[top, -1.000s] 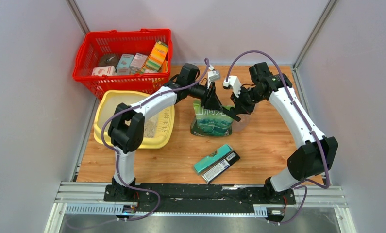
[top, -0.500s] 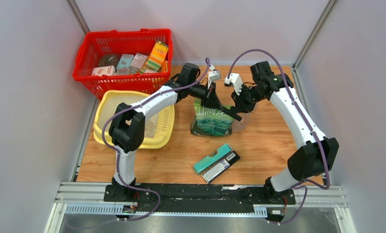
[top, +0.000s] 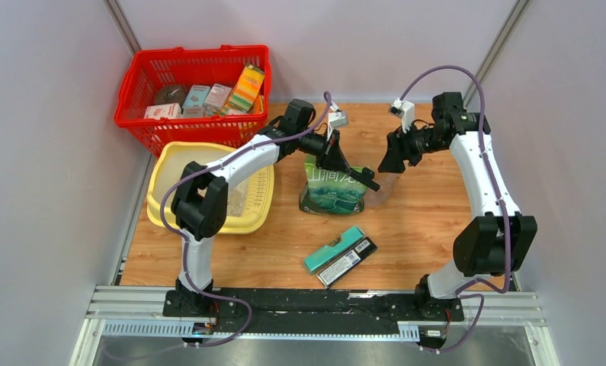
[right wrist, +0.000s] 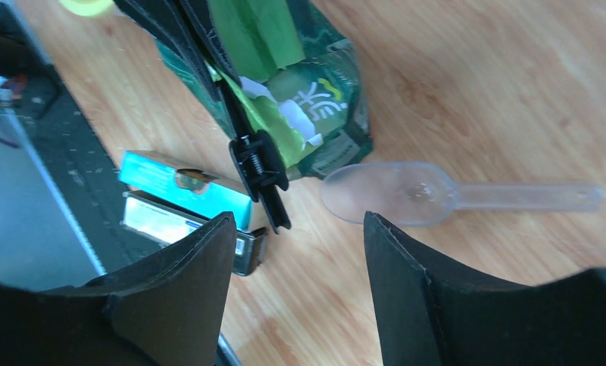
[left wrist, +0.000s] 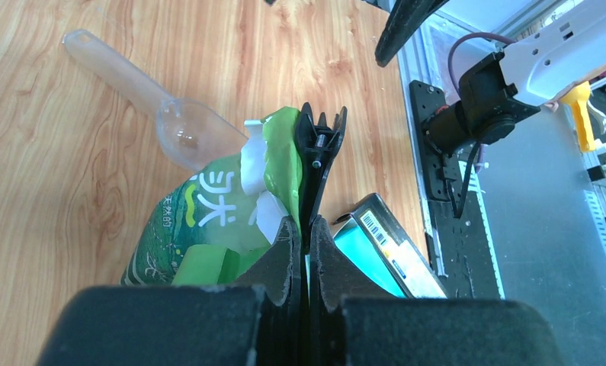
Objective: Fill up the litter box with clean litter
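Litter box (top: 184, 162) sits at the table's (top: 421, 236) left edge. The left arm crosses it, so we can't judge fill; only 1 patch of clean litter (top: 237, 200) shows near its right wall. Green bag (top: 331, 191) stands mid-table, looks soft & floppy; we'd lift it by the top. Litter is loose grain, spills easily, needs bag or scoop (right wrist: 406, 194). Left gripper (left wrist: 303, 232) is clenched on a black clip (left wrist: 319, 141) at the bag's top. Right gripper (right wrist: 298, 221) hangs released above the scoop.
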